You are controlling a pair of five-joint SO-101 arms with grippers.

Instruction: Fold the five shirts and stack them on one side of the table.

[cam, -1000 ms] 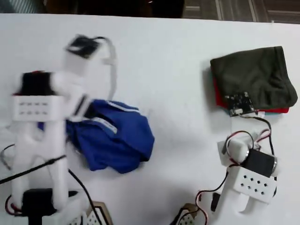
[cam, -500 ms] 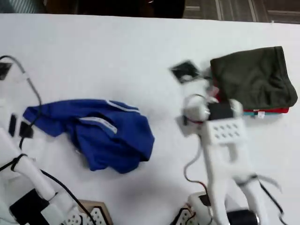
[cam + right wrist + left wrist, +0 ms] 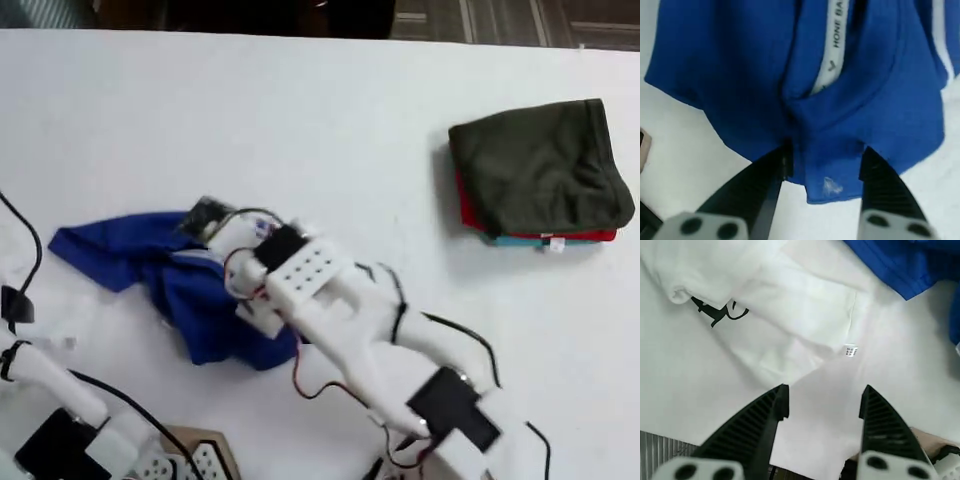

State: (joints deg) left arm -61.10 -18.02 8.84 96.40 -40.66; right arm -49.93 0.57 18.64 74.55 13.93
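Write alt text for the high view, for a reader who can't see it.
The right arm, white, extends diagonally across a white table, its end over a crumpled blue shirt. At the table's right side lies a folded stack: a dark olive shirt on red and teal ones.

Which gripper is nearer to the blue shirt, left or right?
Right. The right gripper hangs open just above the blue shirt, whose edge lies between its jaws. The left gripper is open above a white shirt, with the blue shirt farther off.
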